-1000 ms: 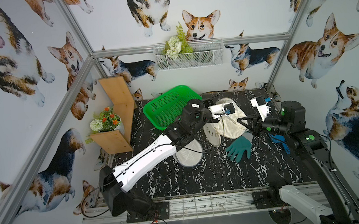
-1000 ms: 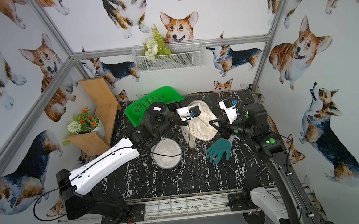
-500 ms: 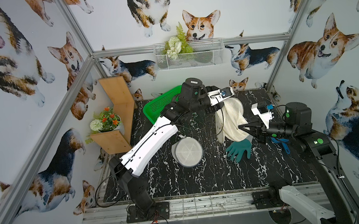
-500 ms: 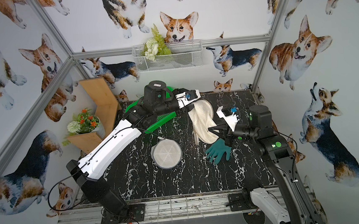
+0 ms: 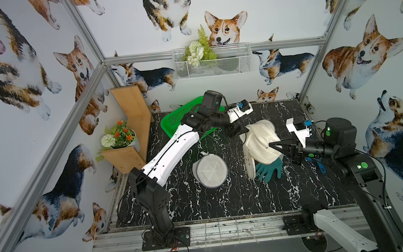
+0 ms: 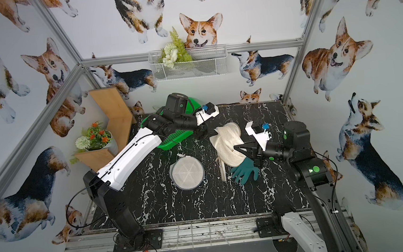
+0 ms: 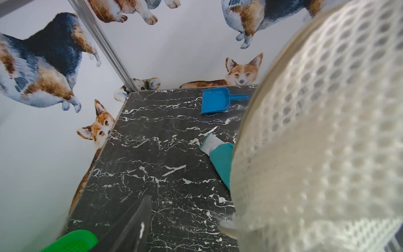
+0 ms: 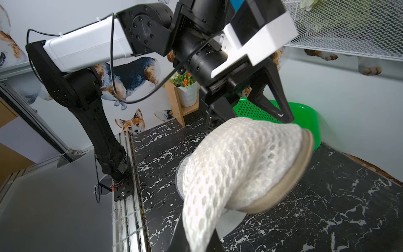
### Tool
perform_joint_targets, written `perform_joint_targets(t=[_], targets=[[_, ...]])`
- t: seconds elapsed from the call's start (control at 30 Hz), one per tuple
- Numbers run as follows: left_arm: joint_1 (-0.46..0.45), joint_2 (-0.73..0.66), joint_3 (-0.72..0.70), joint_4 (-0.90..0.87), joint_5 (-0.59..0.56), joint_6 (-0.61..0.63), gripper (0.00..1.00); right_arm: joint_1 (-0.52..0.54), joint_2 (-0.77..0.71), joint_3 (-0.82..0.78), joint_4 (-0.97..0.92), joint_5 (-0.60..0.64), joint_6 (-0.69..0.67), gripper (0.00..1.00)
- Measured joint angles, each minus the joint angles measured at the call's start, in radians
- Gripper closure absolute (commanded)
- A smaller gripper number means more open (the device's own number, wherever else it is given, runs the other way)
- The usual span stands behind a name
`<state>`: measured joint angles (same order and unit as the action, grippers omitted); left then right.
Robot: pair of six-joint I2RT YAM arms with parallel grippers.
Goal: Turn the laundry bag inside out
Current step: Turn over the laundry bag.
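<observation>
Top views both showed one bag [image 5: 260,139] just right of the middle of the table [image 5: 226,203]. It was pinched at its side in the closed jaws of the right gripper [image 5: 271,145], and its lower end hung in the air above one glove [image 5: 269,170]. In the right wrist view the left gripper [image 8: 250,120] stood with jaws apart just above the bag's rimmed top; whether a finger touched the mesh could not be told.

Counted: two grippers, one bag, one glove, one flat mesh disc [image 5: 210,170], one basket [image 5: 173,120] and one scoop [image 7: 214,100].

Half a second before, the left gripper had held the bag's top higher and stretched. By this moment the top had slumped and the left jaws had spread. Disc, glove and basket had not moved.
</observation>
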<state>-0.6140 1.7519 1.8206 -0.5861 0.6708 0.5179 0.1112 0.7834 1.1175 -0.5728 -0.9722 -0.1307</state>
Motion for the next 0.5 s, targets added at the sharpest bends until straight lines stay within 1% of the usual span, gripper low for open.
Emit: perform_joint_targets(t=[0.13, 0.27, 0.37, 0.5], targets=[[0.024, -0.059, -0.12, 0.057, 0.082, -0.055, 0.26, 0.0, -0.018, -0.031, 0.095, -0.014, 0.073, 1.0], [0.059, -0.143, -0.271, 0.2, 0.173, -0.158, 0.25, 0.0, -0.033, -0.08, 0.224, -0.032, 0.159, 1.0], [0.083, -0.18, -0.356, 0.316, 0.24, -0.242, 0.25, 0.0, -0.038, -0.118, 0.337, -0.049, 0.245, 1.0], [0.09, -0.203, -0.405, 0.401, 0.276, -0.298, 0.23, 0.0, -0.036, -0.138, 0.437, -0.047, 0.336, 1.0]])
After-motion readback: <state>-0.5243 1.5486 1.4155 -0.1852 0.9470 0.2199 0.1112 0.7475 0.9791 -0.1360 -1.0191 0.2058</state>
